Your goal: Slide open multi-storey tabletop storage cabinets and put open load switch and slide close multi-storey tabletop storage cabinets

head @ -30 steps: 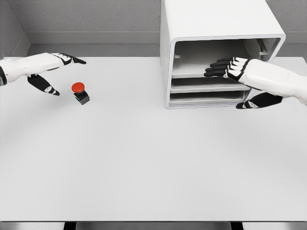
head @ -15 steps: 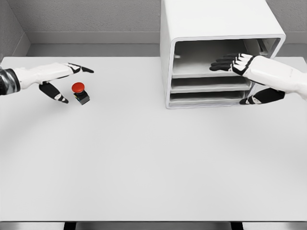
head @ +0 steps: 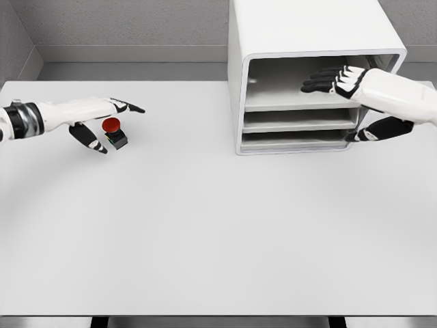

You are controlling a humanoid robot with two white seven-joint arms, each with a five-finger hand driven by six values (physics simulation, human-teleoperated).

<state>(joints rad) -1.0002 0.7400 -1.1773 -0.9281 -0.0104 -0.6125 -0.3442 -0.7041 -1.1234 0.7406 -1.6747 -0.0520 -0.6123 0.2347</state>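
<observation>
On the white tabletop [head: 205,232]: small load switch w/ red round button on a black base [head: 113,132] at far left, white three-tier storage cabinet [head: 307,68] at back right.
Left white robot hand w/ black fingertips [head: 102,116] is spread around the switch, fingers reaching past it on the far side, thumb hanging on the near side just beside the red cap; can't tell if anything actually touches, nothing pinched. Switch sits upright on the table, well apart from the cabinet. Right white-and-black hand [head: 341,82] is in front of the cabinet's open top compartment, fingers flat & together, pointing left over the top shelf, thumb dropped outside by the lower right corner near the bottom tier. Holds nothing.
</observation>
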